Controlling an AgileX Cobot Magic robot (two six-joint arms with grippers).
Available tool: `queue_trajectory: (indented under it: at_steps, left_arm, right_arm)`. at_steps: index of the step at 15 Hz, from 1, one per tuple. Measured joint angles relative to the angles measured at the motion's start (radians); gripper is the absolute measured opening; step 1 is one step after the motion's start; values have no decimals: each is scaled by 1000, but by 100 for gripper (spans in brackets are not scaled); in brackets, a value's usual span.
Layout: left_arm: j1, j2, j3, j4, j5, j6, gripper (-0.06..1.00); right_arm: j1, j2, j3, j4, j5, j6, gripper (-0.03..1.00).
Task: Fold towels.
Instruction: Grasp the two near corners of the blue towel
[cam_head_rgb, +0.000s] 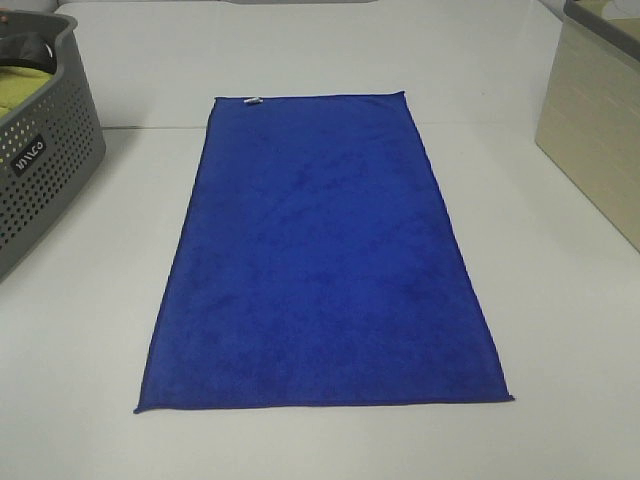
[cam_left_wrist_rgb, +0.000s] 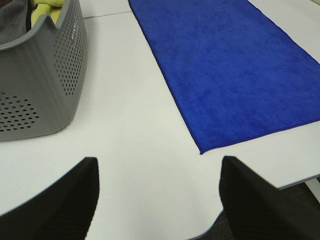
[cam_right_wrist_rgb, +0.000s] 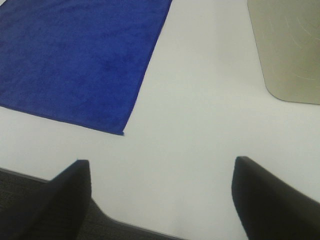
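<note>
Exterior high shows you the royal-blue towel (cam_head_rgb: 325, 260) flat on the white table (cam_head_rgb: 90, 350), grey perforated basket (cam_head_rgb: 45, 170) left, holding perhaps a yellow-green cloth (cam_head_rgb: 18, 92), beige bin (cam_head_rgb: 592, 140) right. Left gripper (cam_left_wrist_rgb: 159, 164) and right gripper (cam_right_wrist_rgb: 161, 162) gape empty.

Left end effector (cam_left_wrist_rgb: 159, 167) and right end effector (cam_right_wrist_rgb: 162, 165) both hover, jaws spread wide.

Royal-blue towel (cam_head_rgb: 325, 260): one piece, rectangular, soft short-pile microfibre, darker stitched hem all round. Spread fully open, single layer, flat on white surface (cam_head_rgb: 90, 350). No folds, only slight waviness along long edges. Long axis runs from near side to far side, roughly centred. Small white tag (cam_head_rgb: 253, 100) at far left corner. Near corners lie close to surface's front edge.
</note>
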Motion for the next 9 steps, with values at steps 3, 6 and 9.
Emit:
queue_trajectory:
  at_steps: [3,6,9]
  left_arm:
    - [0,0,0,0,0,0,66]
    - [0,0,0,0,0,0,66]
    - [0,0,0,0,0,0,66]
  right_arm:
    - [0,0,0,0,0,0,76]
    - [0,0,0,0,0,0,76]
    - [0,0,0,0,0,0,76]
